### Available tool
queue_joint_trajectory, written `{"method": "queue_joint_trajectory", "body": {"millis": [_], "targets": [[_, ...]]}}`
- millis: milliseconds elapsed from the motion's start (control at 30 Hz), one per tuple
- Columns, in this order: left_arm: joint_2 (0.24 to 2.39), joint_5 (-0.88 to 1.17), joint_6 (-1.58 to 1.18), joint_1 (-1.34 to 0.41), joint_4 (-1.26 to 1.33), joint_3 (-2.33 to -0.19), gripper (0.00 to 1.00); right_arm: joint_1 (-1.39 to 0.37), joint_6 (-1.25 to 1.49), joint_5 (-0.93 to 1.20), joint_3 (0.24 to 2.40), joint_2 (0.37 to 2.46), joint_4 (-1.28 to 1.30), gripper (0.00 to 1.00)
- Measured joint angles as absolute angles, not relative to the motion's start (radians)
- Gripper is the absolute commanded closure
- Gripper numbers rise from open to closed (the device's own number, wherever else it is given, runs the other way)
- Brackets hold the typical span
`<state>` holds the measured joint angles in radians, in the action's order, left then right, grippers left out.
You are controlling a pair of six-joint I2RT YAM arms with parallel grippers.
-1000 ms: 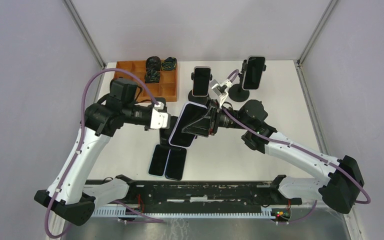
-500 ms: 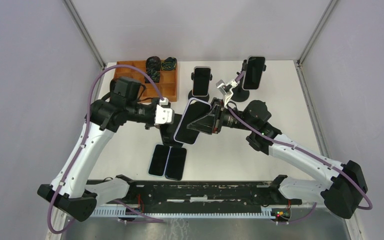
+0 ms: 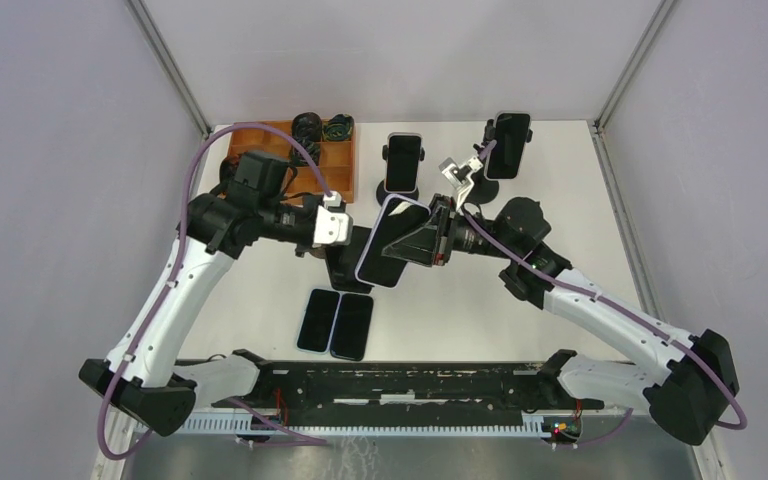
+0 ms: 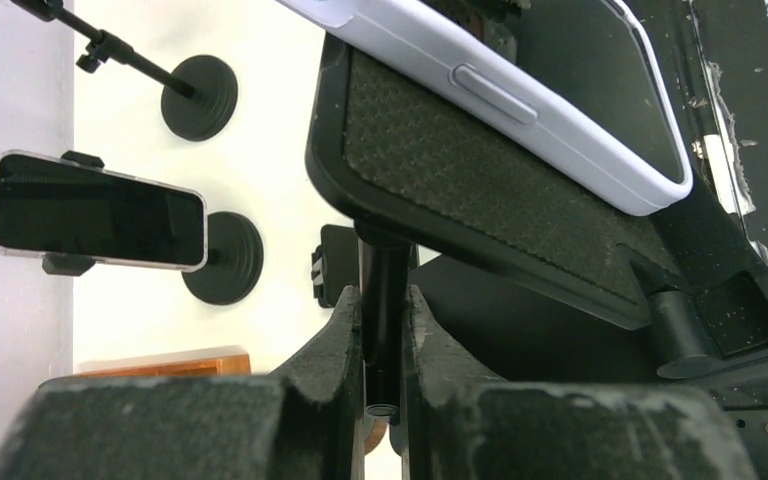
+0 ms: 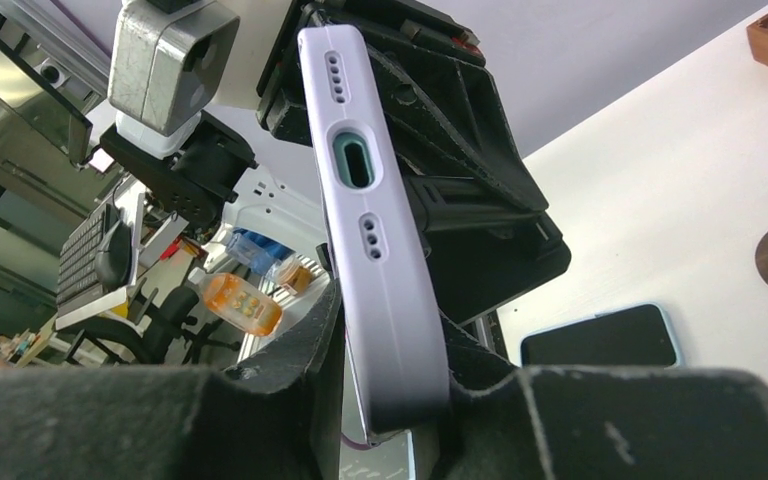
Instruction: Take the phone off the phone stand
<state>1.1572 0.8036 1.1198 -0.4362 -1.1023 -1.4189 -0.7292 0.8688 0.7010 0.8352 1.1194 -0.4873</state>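
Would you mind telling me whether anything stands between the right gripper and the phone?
Nothing visible does: the right gripper clamps the phone between its fingers, while the left gripper holds the phone stand by its stem.

The white table (image 3: 580,230) on my feed carries a wooden compartment tray (image 3: 335,178) at eleven o'clock, a loaded phone stand (image 4: 225,258) at twelve and a second stand (image 4: 200,97) at one. At six, a dark phone (image 3: 315,320) lies flat, with another phone (image 3: 352,326) just beside it.
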Motion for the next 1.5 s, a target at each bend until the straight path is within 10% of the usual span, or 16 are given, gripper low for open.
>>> {"method": "queue_joint_trajectory", "body": {"millis": [333, 567, 1100, 1500], "targets": [[1.198, 0.786, 1.100, -0.426, -1.151, -1.464, 0.98, -0.673, 0.870, 0.700, 0.822, 1.048, -0.455, 0.77], [1.199, 0.791, 1.066, -0.425, -1.199, -1.492, 0.98, -0.662, 0.905, 0.700, 0.792, 1.040, -0.482, 1.00], [1.161, 0.727, 0.897, -0.423, -0.986, -1.523, 0.98, -0.579, 0.807, 0.686, 0.598, 0.881, -0.202, 1.00], [1.157, 0.726, 0.863, -0.423, -1.002, -1.522, 0.98, -0.611, 0.890, 0.628, 0.324, 1.286, -0.301, 1.00]]}}
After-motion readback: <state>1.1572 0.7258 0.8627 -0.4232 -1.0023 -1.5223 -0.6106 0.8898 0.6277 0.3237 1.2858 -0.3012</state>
